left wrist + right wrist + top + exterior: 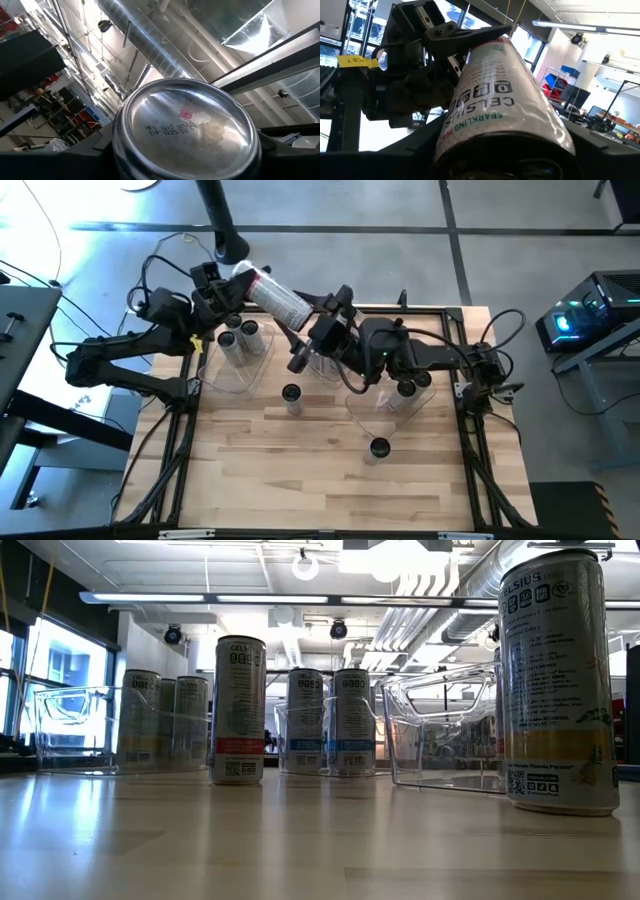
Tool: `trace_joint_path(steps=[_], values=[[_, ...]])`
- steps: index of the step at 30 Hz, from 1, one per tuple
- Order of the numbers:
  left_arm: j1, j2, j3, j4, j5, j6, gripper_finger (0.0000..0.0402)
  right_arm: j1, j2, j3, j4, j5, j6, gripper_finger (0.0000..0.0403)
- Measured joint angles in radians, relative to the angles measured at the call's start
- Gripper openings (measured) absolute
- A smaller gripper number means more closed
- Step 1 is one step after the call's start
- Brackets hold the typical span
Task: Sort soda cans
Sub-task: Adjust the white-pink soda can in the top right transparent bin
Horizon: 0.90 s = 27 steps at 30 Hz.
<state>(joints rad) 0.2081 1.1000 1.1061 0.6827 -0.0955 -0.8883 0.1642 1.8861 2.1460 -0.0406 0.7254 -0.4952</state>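
High view, can (pixel 275 296) between both grippers' fingers (pixel 232 292)

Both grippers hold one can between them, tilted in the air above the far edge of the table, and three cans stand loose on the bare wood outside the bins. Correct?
Not quite: the high view shows two loose cans on the wood, one mid-table and one nearer the front. The rest holds: left gripper and right gripper share the tilted can.

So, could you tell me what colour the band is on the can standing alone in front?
Yellow, on the lone can, above its code label; clearest in the low view.
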Motion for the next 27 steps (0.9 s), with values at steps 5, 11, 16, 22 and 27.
trace_joint_path(steps=[5,11,16,22,27], values=[[0.000,0.000,0.000,0.001,0.001,0.010,0.0232,0.001,0.000,0.000,0.005,0.002,-0.003,0.0234],[-0.001,-0.001,0.002,-0.007,0.009,0.019,0.0232,0.015,0.001,-0.001,0.014,0.022,-0.014,0.0234],[0.002,-0.001,0.004,-0.016,0.048,0.062,0.0232,0.035,0.001,-0.002,0.031,0.067,-0.066,0.0234],[0.039,-0.001,0.003,-0.025,0.071,0.108,0.0335,0.047,-0.019,-0.004,0.027,0.125,-0.071,0.0234],[0.080,-0.004,0.002,-0.031,0.175,0.110,0.0369,0.055,-0.046,-0.002,0.036,0.190,-0.097,0.0234]])
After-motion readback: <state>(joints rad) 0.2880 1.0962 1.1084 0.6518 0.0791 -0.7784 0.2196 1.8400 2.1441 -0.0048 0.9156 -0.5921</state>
